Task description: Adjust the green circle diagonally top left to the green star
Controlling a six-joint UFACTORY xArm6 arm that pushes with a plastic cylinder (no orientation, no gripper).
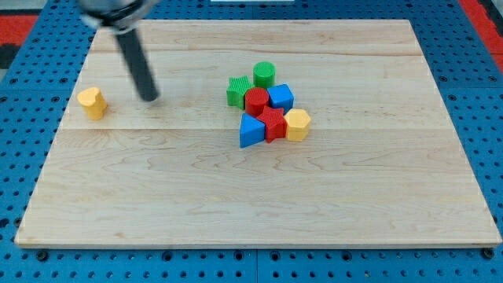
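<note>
The green circle (pixel 264 74) stands at the top of a tight cluster right of the board's middle. The green star (pixel 238 90) sits just below and left of it, close to or touching it. My tip (pixel 149 98) moves low over the board far to the left of both, about a hundred pixels from the star, and touches no block. The rod slants up toward the view's top left.
In the cluster lie a red circle (pixel 256 101), a blue block (pixel 280 97), a red star (pixel 273 123), a blue triangle (pixel 251 131) and a yellow hexagon (pixel 297 124). A lone yellow block (pixel 92 102) sits near the wooden board's (pixel 236 204) left edge.
</note>
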